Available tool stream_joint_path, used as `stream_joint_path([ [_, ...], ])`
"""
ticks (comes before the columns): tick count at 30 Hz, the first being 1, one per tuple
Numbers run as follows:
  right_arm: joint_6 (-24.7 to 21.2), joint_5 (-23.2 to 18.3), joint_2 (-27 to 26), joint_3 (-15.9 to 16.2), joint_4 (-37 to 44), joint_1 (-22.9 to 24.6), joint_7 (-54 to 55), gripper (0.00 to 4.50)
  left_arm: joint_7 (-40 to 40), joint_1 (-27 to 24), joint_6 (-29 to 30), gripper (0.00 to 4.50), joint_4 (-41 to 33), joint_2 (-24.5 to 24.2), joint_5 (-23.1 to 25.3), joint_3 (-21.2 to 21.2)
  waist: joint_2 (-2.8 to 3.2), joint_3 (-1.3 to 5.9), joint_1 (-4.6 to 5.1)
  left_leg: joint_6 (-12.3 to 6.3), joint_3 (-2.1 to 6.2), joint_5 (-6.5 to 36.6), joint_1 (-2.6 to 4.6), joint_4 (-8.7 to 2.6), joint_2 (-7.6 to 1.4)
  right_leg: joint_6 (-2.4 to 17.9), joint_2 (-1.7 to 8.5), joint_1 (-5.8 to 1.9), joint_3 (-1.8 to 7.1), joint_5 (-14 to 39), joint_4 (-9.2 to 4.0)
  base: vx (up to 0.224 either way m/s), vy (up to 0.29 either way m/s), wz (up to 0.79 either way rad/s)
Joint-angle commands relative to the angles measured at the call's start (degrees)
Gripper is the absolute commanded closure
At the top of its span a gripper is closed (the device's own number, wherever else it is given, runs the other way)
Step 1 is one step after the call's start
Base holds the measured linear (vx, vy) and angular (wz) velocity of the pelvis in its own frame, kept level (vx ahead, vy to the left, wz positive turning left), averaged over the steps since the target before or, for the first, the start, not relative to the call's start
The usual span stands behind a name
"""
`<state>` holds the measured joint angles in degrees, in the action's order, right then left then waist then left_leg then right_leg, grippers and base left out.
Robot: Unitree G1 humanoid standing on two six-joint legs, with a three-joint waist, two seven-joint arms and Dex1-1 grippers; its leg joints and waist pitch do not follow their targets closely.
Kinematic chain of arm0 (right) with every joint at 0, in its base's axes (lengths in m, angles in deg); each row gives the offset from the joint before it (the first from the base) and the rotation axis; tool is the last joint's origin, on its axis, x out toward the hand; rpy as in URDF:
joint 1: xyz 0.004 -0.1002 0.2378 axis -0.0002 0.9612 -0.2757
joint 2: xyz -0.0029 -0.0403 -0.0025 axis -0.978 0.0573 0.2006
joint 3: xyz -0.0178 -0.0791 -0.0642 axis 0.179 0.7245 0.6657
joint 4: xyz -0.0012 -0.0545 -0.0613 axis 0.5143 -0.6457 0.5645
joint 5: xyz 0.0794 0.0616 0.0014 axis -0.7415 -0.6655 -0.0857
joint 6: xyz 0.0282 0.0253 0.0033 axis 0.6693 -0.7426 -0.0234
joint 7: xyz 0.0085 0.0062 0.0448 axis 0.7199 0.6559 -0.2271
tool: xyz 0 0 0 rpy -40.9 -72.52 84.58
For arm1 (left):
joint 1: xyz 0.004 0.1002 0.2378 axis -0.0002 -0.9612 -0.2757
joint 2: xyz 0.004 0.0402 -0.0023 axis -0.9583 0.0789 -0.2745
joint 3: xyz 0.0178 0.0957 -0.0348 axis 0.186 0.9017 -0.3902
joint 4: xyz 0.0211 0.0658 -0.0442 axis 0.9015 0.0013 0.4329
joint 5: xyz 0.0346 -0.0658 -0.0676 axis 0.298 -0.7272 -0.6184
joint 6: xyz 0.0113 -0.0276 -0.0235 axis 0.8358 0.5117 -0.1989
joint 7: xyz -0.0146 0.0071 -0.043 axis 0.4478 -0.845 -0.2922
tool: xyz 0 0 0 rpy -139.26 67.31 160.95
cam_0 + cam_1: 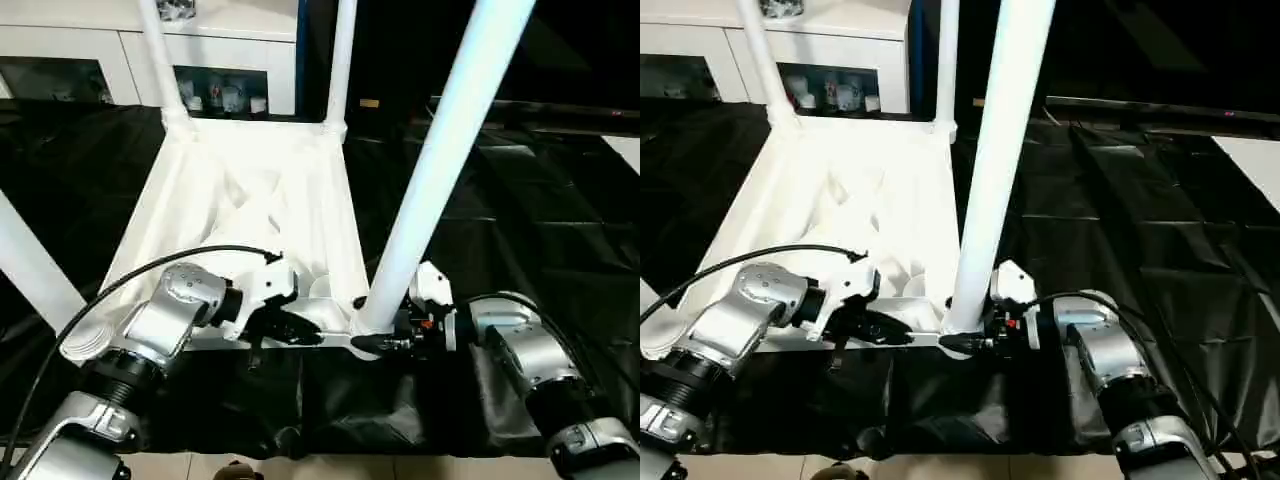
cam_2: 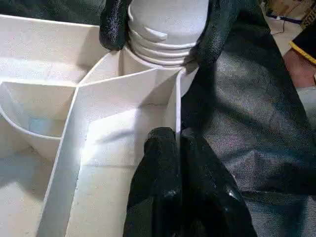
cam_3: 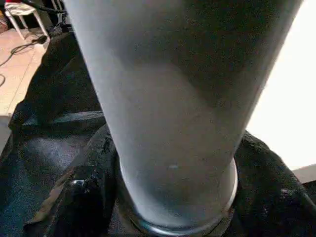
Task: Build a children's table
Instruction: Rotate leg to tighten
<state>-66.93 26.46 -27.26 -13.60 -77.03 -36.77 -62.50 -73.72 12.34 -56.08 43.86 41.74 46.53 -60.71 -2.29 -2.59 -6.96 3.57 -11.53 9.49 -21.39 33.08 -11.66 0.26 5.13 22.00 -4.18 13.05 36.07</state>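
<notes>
Legs come first: your top (image 1: 250,200) lies ribs-up on the black-draped bench (image 1: 560,230), two far legs (image 1: 340,60) standing, a third (image 1: 30,270) leaning at the near left corner. The fourth leg (image 1: 440,160) is in its near right socket with thread showing, so I judge seating remains. Right end effector (image 1: 385,335) straddles its base; left end effector (image 1: 290,328) is closed on the rim. Cabinet (image 1: 80,50) behind, nothing blocking.

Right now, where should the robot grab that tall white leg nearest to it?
Low down, just above the corner socket, coming from the side. The near leg is a round upright tube, so fingers can close across it there. The right tool already sits at that spot, fingers either side.
</notes>
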Motion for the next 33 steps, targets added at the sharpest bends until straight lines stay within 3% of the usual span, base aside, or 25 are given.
stream_joint_path([
  [1, 0.50, 0.97, -1.93, 0.70, -1.05, 1.09, 2.50, 1.79, 5.75, 0.85, -0.99, 4.50, 1.17, 2.43, -0.17, -1.29, -0.31, 3.05, 0.05, -3.39, 0.97, 10.54, 0.94, -3.57, -2.26, 12.73, 3.66, -2.04, 2.88, 6.63, -4.37, 0.000, 0.000, 0.00],
  [2, 0.59, 1.13, -3.19, -0.36, -1.81, 1.03, 6.10, 1.80, 9.29, 0.98, -0.42, 4.50, 1.30, 3.43, 0.47, -2.14, -0.36, 2.98, 0.18, -3.20, 0.94, 10.88, 0.92, -3.63, -2.31, 12.65, 3.69, -1.92, 2.94, 7.00, -4.47, 0.000, 0.000, 0.00],
  [3, 0.09, 1.86, -5.04, -1.79, -3.29, 0.65, 12.67, 1.80, 13.95, 1.09, 0.33, 4.50, 1.26, 4.86, 1.26, -3.28, -0.25, 2.64, 0.53, -1.60, 1.08, 13.24, 1.05, -4.06, -2.34, 12.25, 3.79, -1.79, 3.00, 10.33, -4.93, 0.000, 0.000, 0.00],
  [4, 0.09, 1.86, -5.04, -1.79, -3.29, 0.65, 12.67, 1.80, 13.95, 1.09, 0.33, 4.50, 1.26, 4.86, 1.26, -3.28, -0.25, 2.64, 0.53, -1.60, 1.08, 13.24, 1.05, -4.06, -2.34, 12.25, 3.79, -1.79, 3.00, 10.33, -4.93, 0.000, 0.000, 0.00],
  [5, -0.22, 2.57, -6.18, -2.58, -4.46, 0.25, 17.23, 1.80, 16.73, 1.10, 1.02, 4.50, 1.02, 5.85, 1.68, -3.95, -0.49, 2.83, 0.68, -0.48, 1.30, 14.96, 1.20, -4.07, -2.16, 10.71, 4.05, -2.00, 2.92, 15.40, -5.39, 0.000, 0.000, 0.00],
  [7, -1.80, 1.92, -8.76, -4.45, -5.19, -0.26, 23.44, 1.80, 20.26, 0.84, 2.33, 4.50, -0.04, 7.39, 2.35, -4.43, -0.11, 2.69, 0.85, -0.06, 1.46, 15.70, 1.21, -4.27, -2.24, 9.90, 3.97, -1.78, 2.99, 17.00, -5.60, 0.000, 0.000, 0.00],
  [9, -4.21, 0.49, -12.29, -6.83, -5.68, -1.07, 30.28, 1.80, 24.20, 0.43, 4.48, 4.50, -1.63, 9.41, 3.02, -4.87, -0.26, 2.78, 1.32, 0.64, 1.57, 15.47, 1.07, -4.49, -2.32, 9.74, 3.90, -1.74, 3.04, 15.99, -5.38, 0.000, 0.000, 0.00],
  [10, -4.91, -0.01, -13.59, -7.57, -5.75, -1.35, 32.48, 1.80, 25.45, 0.25, 5.37, 4.50, -2.32, 10.20, 3.20, -4.97, -0.68, 2.78, 1.83, 0.77, 1.61, 14.75, 0.75, -4.58, -2.25, 9.76, 3.79, -1.94, 2.98, 15.42, -5.13, 0.000, 0.000, 0.00],
  [14, -1.54, 4.63, -16.59, -5.68, -7.63, -1.69, 39.19, 1.80, 32.68, -0.68, 8.50, 4.50, -5.02, 14.82, 4.35, -5.52, -0.72, 2.92, 1.99, -0.43, 1.25, 12.49, 0.83, -4.02, -2.07, 10.25, 3.74, -1.77, 3.10, 11.84, -5.20, 0.000, 0.000, 0.00],
  [15, -1.54, 4.63, -16.59, -5.68, -7.63, -1.69, 39.19, 1.80, 32.68, -0.68, 8.50, 4.50, -5.02, 14.82, 4.35, -5.52, -0.73, 3.00, 2.01, -0.69, 1.22, 11.82, 0.78, -3.95, -2.08, 10.40, 3.69, -1.83, 3.10, 10.64, -5.02, 0.000, 0.000, 0.00],
  [16, -0.44, 5.37, -17.03, -5.24, -7.61, -1.56, 39.76, 1.46, 32.39, -1.30, 8.80, 4.50, -5.96, 15.49, 4.20, -4.64, -0.84, 3.04, 1.93, -1.34, 1.20, 10.75, 0.66, -3.88, -2.06, 10.67, 3.63, -1.93, 3.08, 8.64, -4.81, 0.000, 0.000, 0.00],
  [17, -0.02, 5.88, -16.91, -4.97, -7.47, -1.55, 40.43, 1.46, 32.29, -1.58, 8.85, 4.50, -6.31, 15.58, 4.16, -4.27, -0.77, 3.14, 1.93, -1.96, 1.11, 9.62, 0.64, -3.72, -2.00, 11.09, 3.48, -2.00, 3.08, 6.09, -4.58, 0.000, 0.000, 0.00],
  [18, -0.17, 5.53, -16.71, -5.24, -7.22, -1.50, 40.12, 1.11, 31.56, -1.81, 8.71, 4.50, -6.50, 15.35, 4.05, -3.77, -0.46, 3.22, 1.88, -2.22, 1.09, 8.91, 0.71, -3.65, -1.96, 11.36, 3.41, -2.01, 3.09, 4.62, -4.43, 0.000, 0.000, 0.00],
  [20, -0.76, 5.17, -16.38, -5.99, -6.48, -1.35, 39.71, 1.05, 30.78, -2.04, 8.62, 4.50, -6.89, 15.01, 3.99, -3.36, -0.39, 3.23, 1.91, -2.94, 1.01, 8.03, 0.67, -3.56, -1.88, 11.93, 3.24, -2.12, 3.06, 1.91, -4.23, 0.000, 0.000, 0.00],
  [23, -0.62, 4.86, -14.59, -6.28, -5.52, -1.31, 38.03, 0.90, 28.00, -2.15, 8.27, 4.50, -7.38, 13.94, 3.44, -2.69, -0.24, 3.07, 1.96, -2.68, 1.03, 10.21, 0.81, -3.72, -1.94, 11.94, 3.29, -2.13, 3.04, 4.21, -4.63, 0.000, 0.000, 0.00],
  [24, -0.37, 4.77, -13.99, -6.20, -5.52, -1.42, 37.46, 0.65, 26.96, -2.19, 8.10, 4.50, -7.69, 13.49, 3.33, -2.35, -0.25, 3.05, 1.97, -2.51, 1.05, 10.49, 0.82, -3.73, -1.97, 11.94, 3.28, -2.13, 3.07, 4.52, -4.63, 0.000, 0.000, 0.00],
  [33, -0.01, 2.82, -5.00, -2.01, -2.46, 0.30, 14.98, 0.65, 11.38, -1.37, 3.88, 4.50, -6.96, 5.45, 1.97, 1.17, -0.25, 3.02, 1.37, -3.43, 0.99, 10.61, 1.00, -3.62, -2.17, 12.95, 3.27, -2.11, 3.10, 3.16, -4.42, 0.000, 0.000, 0.00],
])
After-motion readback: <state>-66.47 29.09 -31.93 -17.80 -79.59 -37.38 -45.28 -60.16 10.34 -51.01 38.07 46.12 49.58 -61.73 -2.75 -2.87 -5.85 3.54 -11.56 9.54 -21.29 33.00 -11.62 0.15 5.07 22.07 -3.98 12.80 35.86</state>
